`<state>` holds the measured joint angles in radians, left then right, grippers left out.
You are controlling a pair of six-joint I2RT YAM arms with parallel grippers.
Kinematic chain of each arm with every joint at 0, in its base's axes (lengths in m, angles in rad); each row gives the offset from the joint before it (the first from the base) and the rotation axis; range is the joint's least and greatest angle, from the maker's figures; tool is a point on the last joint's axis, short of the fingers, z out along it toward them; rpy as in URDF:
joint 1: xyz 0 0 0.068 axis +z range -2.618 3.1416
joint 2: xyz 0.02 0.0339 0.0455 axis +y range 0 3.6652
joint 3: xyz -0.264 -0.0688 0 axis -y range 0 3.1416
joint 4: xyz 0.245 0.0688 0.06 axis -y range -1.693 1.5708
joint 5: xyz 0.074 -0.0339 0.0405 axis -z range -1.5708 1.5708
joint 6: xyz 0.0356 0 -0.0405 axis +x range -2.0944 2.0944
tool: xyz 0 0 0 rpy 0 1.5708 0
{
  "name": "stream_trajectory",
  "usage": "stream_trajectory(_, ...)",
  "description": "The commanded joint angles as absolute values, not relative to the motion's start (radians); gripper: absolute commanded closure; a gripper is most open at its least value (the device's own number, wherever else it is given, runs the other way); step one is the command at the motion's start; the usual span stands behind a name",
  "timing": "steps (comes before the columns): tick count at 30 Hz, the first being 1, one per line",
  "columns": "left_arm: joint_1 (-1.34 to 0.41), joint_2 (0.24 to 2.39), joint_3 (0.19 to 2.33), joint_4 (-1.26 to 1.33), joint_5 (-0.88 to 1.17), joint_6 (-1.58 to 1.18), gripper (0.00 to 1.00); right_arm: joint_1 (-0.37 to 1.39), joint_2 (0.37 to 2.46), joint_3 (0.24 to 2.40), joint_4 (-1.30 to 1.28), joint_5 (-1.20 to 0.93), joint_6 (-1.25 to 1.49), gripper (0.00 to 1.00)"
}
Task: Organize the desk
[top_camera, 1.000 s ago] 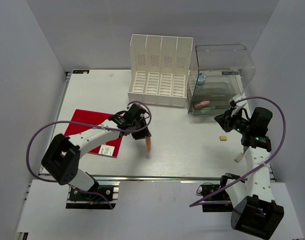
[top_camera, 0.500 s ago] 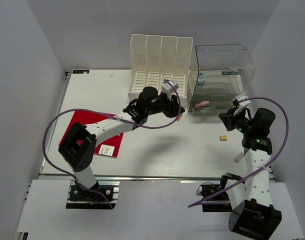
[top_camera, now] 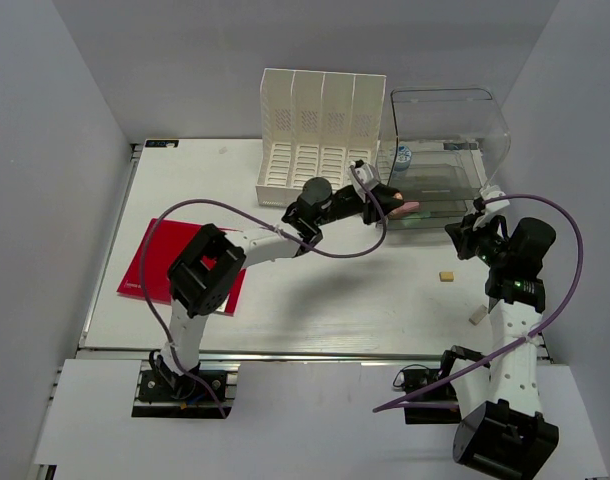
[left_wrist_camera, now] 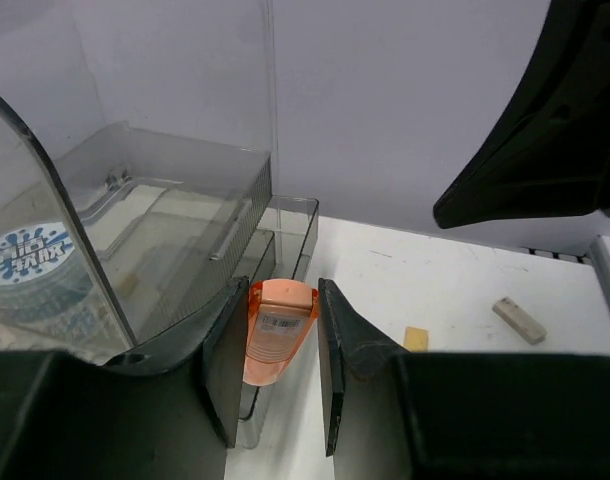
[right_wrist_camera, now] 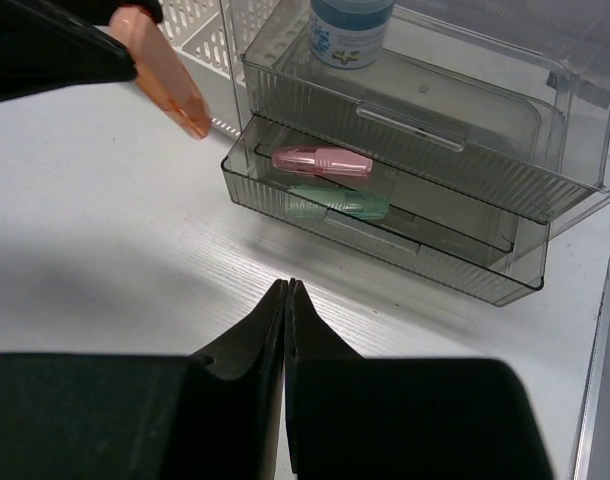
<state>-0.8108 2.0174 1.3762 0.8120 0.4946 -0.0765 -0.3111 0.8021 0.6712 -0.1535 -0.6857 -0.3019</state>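
The left gripper was clamped on a stubby orange plastic marker, held just beside a clear smoky plastic drawer unit — set at the far right corner of the large flat white desk. The right gripper was pressed fully shut, nothing gripped — near the desk's right edge.

There are three highlighters: one orange highlighter at the centre of the left wrist view, and one pink highlighter and one green highlighter in the upper middle of the right wrist view. At the right of the overhead view there are two small erasers, one tan eraser and one whitish eraser. There is one each of the clear drawer unit at upper right, the blue-labelled round tub, the white four-slot file rack at top centre, the red folder at left, and the white desk.
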Motion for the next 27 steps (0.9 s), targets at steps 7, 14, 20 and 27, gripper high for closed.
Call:
stream_trajectory(7,-0.847,2.124,1.515,0.867,0.427,0.032,1.00,-0.327,0.792,0.666,-0.104,-0.693,-0.293,0.98)
stream_trajectory(14,-0.876,2.210,1.578,0.851,0.305,0.109,1.00,-0.334,0.788,0.663,-0.103,-0.710,-0.293,0.97)
stream_trajectory(20,-0.876,2.255,1.621,0.786,0.236,0.135,1.00,-0.345,0.785,0.661,-0.106,-0.727,-0.298,0.94)
stream_trajectory(27,-0.876,2.258,1.631,0.746,0.203,0.121,0.57,-0.354,0.795,0.663,-0.120,-0.767,-0.317,0.75)
